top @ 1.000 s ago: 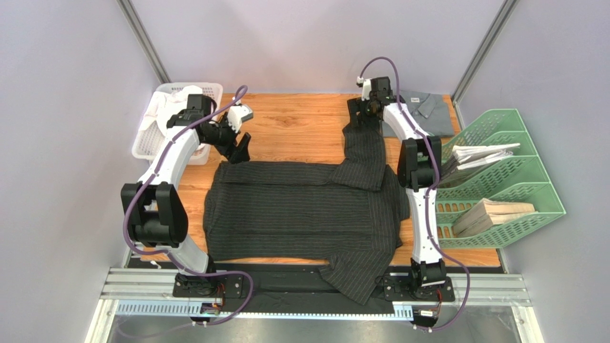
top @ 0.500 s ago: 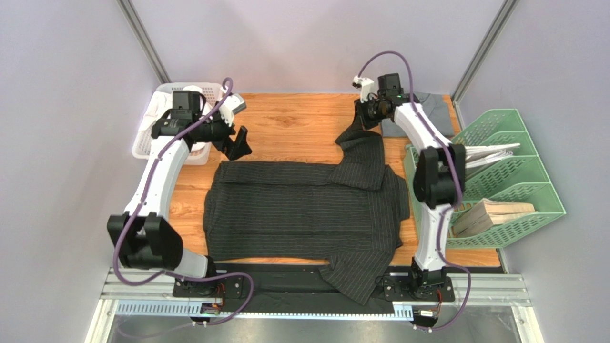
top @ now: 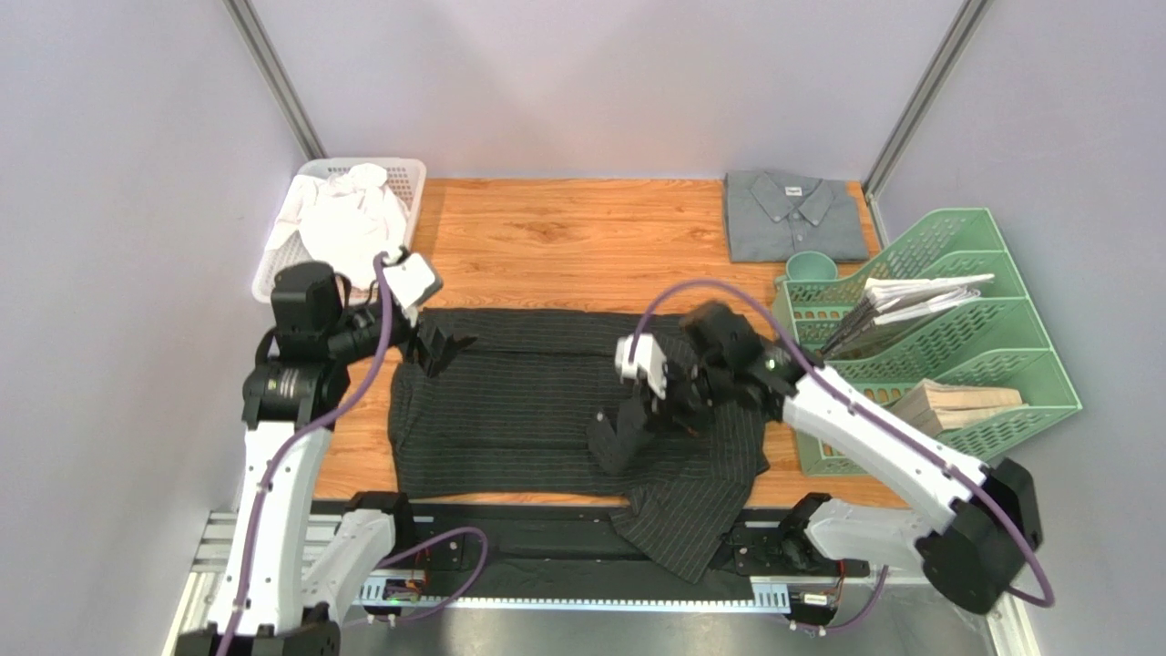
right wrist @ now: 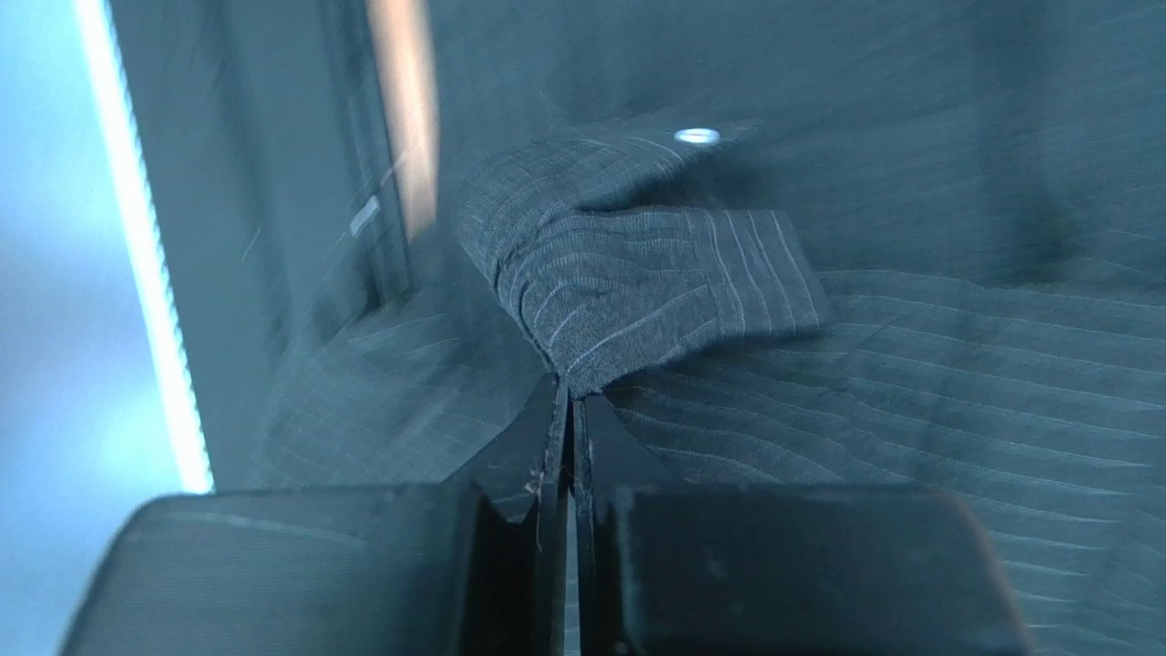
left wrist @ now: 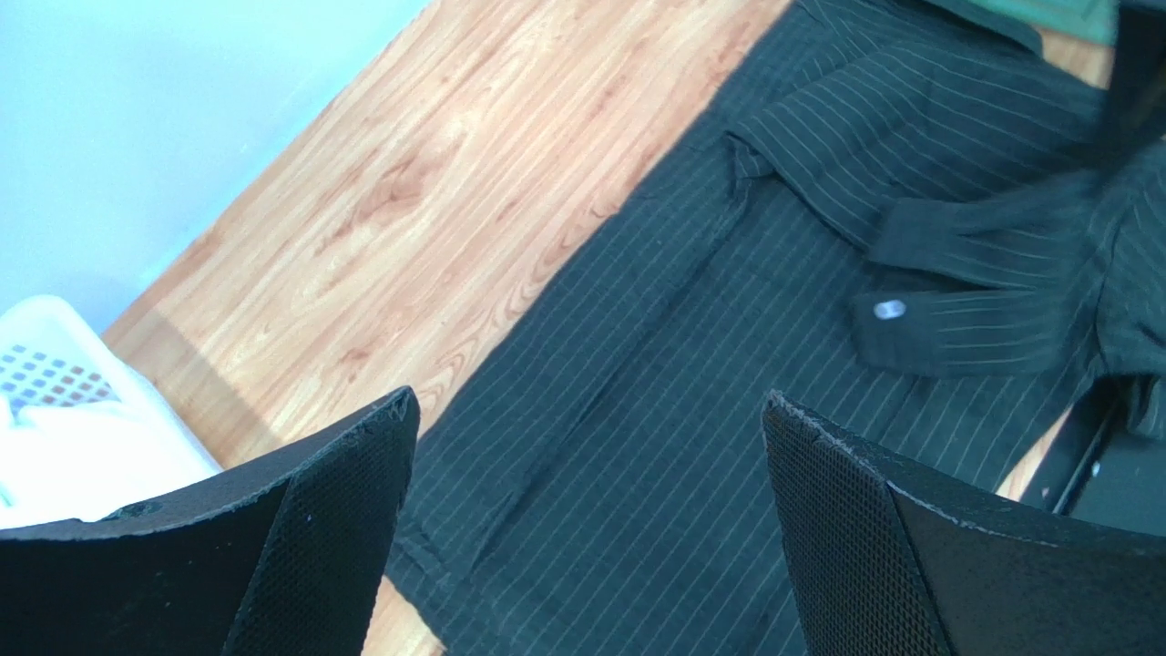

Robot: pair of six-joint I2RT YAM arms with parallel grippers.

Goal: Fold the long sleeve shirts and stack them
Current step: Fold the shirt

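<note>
The black striped shirt lies flat near the middle of the table and hangs a bit over the near edge. The right gripper is pinched tight on its sleeve cuff. The left gripper is wide open and holds nothing, over the shirt's far left corner. The grey shirt sits folded in the table's far right corner.

The black pinstriped shirt lies spread flat mid-table, a sleeve doubled over its right side and cloth overhanging the near edge, while the grey shirt sits folded at the far right.
</note>
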